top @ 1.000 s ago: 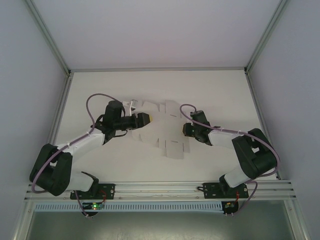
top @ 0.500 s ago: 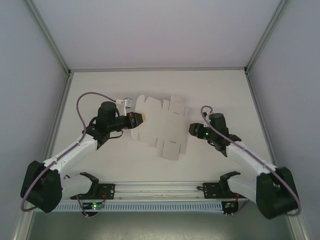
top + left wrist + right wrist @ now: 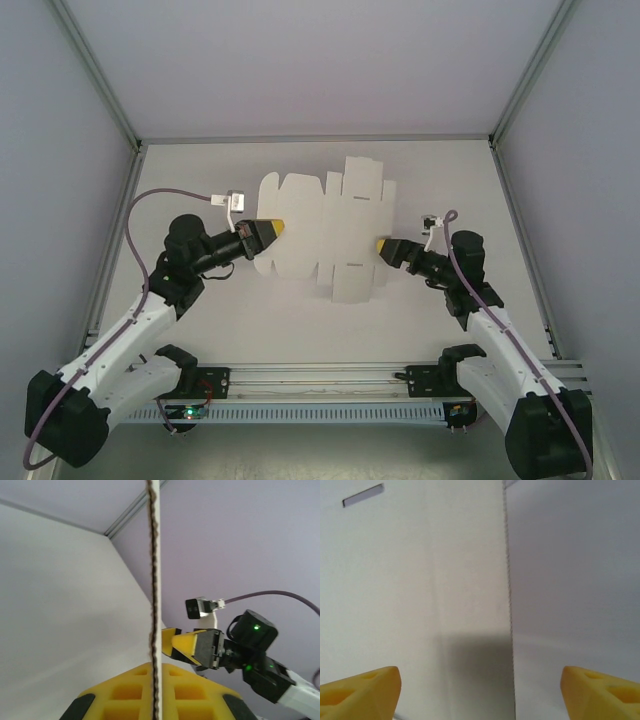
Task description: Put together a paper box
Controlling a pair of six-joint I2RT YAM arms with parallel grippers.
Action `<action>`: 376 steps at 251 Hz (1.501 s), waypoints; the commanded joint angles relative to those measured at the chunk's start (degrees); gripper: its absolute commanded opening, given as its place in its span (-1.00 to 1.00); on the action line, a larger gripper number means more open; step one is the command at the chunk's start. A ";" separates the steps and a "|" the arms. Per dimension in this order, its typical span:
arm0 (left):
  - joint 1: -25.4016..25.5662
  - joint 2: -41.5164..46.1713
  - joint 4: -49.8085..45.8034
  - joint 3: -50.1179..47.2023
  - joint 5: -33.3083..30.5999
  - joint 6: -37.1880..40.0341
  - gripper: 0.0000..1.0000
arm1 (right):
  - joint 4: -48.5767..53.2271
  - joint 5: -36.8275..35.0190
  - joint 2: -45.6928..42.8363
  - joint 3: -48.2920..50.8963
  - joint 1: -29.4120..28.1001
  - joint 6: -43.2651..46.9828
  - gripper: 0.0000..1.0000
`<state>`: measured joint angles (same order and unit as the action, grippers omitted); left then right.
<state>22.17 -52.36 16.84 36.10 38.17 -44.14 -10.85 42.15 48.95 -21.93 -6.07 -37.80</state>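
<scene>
The paper box (image 3: 320,225) is a flat white die-cut sheet with flaps and crease lines, held up over the middle of the table. My left gripper (image 3: 272,230) is shut on its left edge. In the left wrist view the sheet shows edge-on as a thin vertical line (image 3: 154,580) clamped between the yellow pads (image 3: 200,690). My right gripper (image 3: 384,246) stands open at the sheet's right edge. In the right wrist view that edge (image 3: 509,580) runs between the wide-apart yellow fingertips (image 3: 365,690) and touches neither. The right gripper (image 3: 182,647) also faces the left wrist camera.
The white table (image 3: 440,180) is closed in by grey walls and metal corner posts on three sides. An aluminium rail (image 3: 320,375) carrying both arm bases runs along the near edge. Purple cables loop above each wrist.
The left gripper closed on the sheet's left edge and pulled back left, lifting it. The right gripper let go, opened wide and drew back to the right. The sheet now sits farther back.
</scene>
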 commanded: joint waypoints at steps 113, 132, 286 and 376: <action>0.59 4.97 -6.81 0.01 -7.46 4.28 -1.00 | -2.75 9.04 -3.07 -3.19 1.34 -1.21 -0.60; 0.58 4.48 -7.08 -0.44 -8.96 4.62 -1.00 | 5.30 6.34 -5.64 -5.54 0.93 3.66 -0.77; 9.60 -6.98 -5.54 -1.12 -24.74 2.87 -1.00 | 42.17 -67.98 7.21 -33.90 -39.37 26.57 -1.00; 11.91 -6.66 -5.10 -7.94 -31.18 -2.63 -0.96 | 40.63 -95.81 25.89 -44.90 -46.64 43.77 -1.00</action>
<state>32.34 -59.75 14.04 30.63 7.62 -45.65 33.61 -36.01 72.25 -63.26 -51.33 -6.87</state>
